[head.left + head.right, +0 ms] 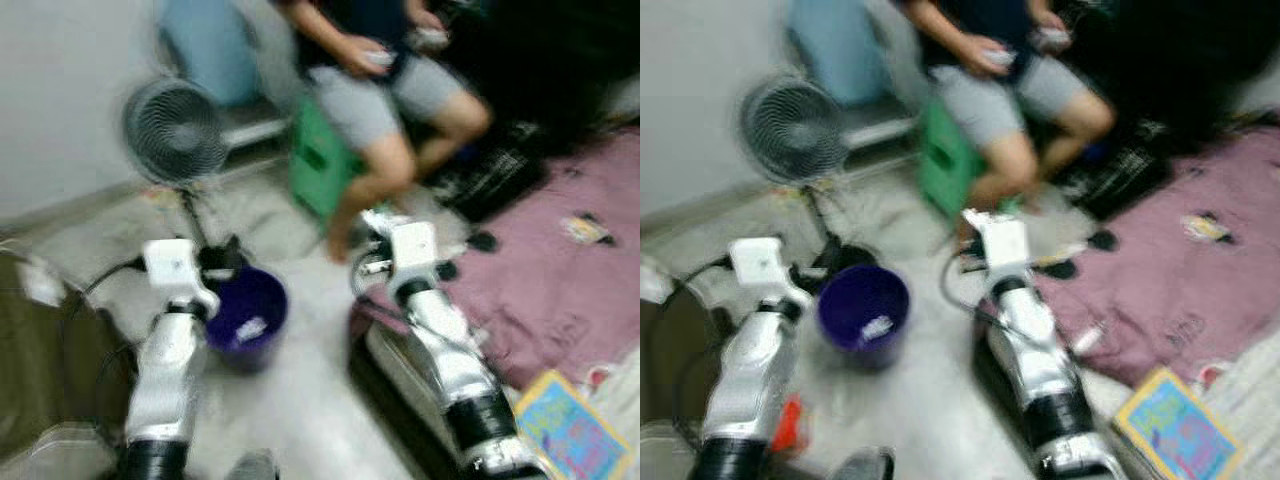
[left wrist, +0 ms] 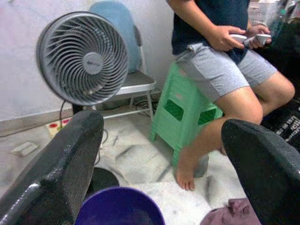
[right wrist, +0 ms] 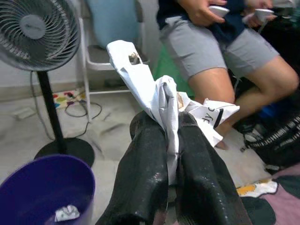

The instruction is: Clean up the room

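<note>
A purple bucket (image 1: 246, 315) stands on the pale floor between my two arms, with a small white scrap (image 3: 66, 213) lying inside it. My right gripper (image 3: 171, 140) is shut on a crumpled white paper wrapper (image 3: 154, 91), held up to the right of the bucket. My left gripper (image 2: 161, 154) is open with nothing between its black fingers (image 2: 61, 159), hovering just behind the bucket's rim (image 2: 117, 206). In the head views the left arm (image 1: 170, 340) ends beside the bucket and the right arm (image 1: 430, 320) reaches forward over the edge of a pink blanket.
A person (image 1: 385, 90) sits on a green stool (image 1: 318, 160) just ahead. A grey standing fan (image 1: 175, 130) and a chair are at the back left by the wall. A pink blanket (image 1: 560, 270) with small items covers the right; a colourful book (image 1: 570, 425) lies near right.
</note>
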You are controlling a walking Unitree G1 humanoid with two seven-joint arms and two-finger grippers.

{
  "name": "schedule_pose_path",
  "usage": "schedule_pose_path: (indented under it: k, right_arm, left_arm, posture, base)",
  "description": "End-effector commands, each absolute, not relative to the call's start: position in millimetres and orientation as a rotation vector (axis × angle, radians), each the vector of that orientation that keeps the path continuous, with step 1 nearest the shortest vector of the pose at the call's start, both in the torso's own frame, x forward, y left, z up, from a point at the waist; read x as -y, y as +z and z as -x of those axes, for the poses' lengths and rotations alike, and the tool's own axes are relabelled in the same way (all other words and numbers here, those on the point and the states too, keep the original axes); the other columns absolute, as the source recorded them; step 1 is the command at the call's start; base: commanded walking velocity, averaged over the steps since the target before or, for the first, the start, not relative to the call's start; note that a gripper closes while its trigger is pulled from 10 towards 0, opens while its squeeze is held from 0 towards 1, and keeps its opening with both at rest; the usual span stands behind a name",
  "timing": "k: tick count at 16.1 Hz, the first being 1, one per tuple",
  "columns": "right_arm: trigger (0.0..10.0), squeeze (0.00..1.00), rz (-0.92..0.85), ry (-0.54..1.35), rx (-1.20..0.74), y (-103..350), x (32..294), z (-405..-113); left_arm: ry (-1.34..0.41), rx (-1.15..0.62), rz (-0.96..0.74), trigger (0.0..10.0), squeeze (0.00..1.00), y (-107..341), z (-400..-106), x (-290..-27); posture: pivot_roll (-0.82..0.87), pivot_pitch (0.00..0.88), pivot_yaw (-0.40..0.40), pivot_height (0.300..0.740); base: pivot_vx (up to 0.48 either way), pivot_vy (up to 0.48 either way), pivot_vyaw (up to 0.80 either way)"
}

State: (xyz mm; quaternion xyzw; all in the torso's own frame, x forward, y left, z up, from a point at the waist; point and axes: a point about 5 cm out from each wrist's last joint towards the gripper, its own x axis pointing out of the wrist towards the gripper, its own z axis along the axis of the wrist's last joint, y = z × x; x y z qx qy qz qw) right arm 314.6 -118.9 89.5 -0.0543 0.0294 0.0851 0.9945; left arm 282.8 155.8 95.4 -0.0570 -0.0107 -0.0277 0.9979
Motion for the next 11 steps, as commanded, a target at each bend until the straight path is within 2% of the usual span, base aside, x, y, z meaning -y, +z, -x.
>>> schedule_pose_path:
  k: [1, 11]
  right_arm:
    - [10.0, 0.00, 0.096, 0.179, -0.041, 94.2, 114.5, -316.7]
    - [10.0, 0.00, 0.103, 0.188, -0.042, 93.6, 114.0, -316.5]
  left_arm:
    - [-0.051, 0.015, 0.097, 10.0, 0.00, 94.9, -282.6, -161.2]
    - [-0.061, 0.017, 0.100, 10.0, 0.00, 94.6, -282.5, -159.2]
  posture:
    - [0.09, 0.000, -0.050, 0.740]
    - [0.09, 0.000, -0.057, 0.740]
  base:
    - [0.000, 0.000, 0.80]
    - [0.000, 0.000, 0.80]
